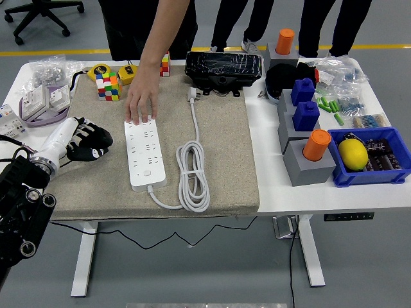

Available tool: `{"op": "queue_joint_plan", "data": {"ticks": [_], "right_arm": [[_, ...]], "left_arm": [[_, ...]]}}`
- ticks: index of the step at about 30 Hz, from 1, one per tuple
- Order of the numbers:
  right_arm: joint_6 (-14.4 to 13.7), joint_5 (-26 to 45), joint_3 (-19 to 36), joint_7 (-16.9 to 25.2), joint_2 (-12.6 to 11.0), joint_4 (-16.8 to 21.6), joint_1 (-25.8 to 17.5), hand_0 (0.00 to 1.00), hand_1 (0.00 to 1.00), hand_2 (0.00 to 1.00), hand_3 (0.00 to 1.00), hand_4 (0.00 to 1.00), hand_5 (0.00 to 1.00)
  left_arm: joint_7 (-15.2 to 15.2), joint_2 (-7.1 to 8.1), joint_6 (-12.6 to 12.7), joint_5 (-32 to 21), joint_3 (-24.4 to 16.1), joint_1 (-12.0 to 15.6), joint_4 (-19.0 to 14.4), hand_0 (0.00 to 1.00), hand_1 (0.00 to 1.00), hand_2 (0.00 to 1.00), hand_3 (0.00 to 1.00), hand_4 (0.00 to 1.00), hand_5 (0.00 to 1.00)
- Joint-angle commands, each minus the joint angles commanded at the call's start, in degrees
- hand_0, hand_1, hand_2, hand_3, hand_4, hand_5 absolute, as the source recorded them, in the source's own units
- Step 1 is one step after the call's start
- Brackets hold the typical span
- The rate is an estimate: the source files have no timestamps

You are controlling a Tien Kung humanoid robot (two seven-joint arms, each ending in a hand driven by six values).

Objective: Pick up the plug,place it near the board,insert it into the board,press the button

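Observation:
A white power strip (145, 154) lies lengthwise on the beige mat (225, 160), its button (147, 172) near the front end. Its white cable (192, 173) is coiled to the right and runs back to the white plug (192, 95), which lies flat at the mat's far edge. A person's hand (141, 102) presses on the strip's far end. My left hand (88, 142) rests on the mat left of the strip, fingers curled and holding nothing. The right arm is out of view.
A Rubik's cube (108, 86) and yellow tape measure (99, 70) sit at the back left. A black box (223, 69) stands behind the plug. Grey and blue blocks with orange caps (307, 128) and a blue bin with a lemon (353, 154) fill the right.

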Motion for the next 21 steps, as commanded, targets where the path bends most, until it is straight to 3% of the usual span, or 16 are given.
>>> {"op": "queue_joint_plan", "data": {"ticks": [10, 16, 18, 21], "right_arm": [[0.1, 0.2, -0.3, -0.1, 0.2, 0.0, -0.3, 0.766, 0.710, 0.714, 0.764, 0.998, 0.998], [0.0, 0.6, -0.6, 0.1, -0.1, 0.0, 0.1, 0.766, 0.710, 0.714, 0.763, 0.998, 0.998], [0.0, 0.6, -0.6, 0.1, -0.1, 0.0, 0.1, 0.766, 0.710, 0.714, 0.763, 0.998, 0.998], [0.0, 0.7, -0.6, 0.0, 0.0, 0.0, 0.1, 0.766, 0.710, 0.714, 0.763, 0.998, 0.998]], "left_arm": [[-0.5, 0.45, 1.0, -2.2, 2.0, 0.3, -4.5, 0.233, 0.328, 0.381, 0.493, 0.749, 0.002], [-0.7, 1.11, -0.1, -3.2, 4.3, 0.1, -5.9, 0.239, 0.346, 0.381, 0.490, 0.741, 0.002], [-0.8, 1.50, -0.6, -3.9, 5.2, -0.1, -6.0, 0.239, 0.346, 0.381, 0.490, 0.741, 0.002], [-1.0, 3.44, -2.1, -5.6, 8.9, -1.1, -5.9, 0.239, 0.346, 0.381, 0.490, 0.741, 0.002]]}}
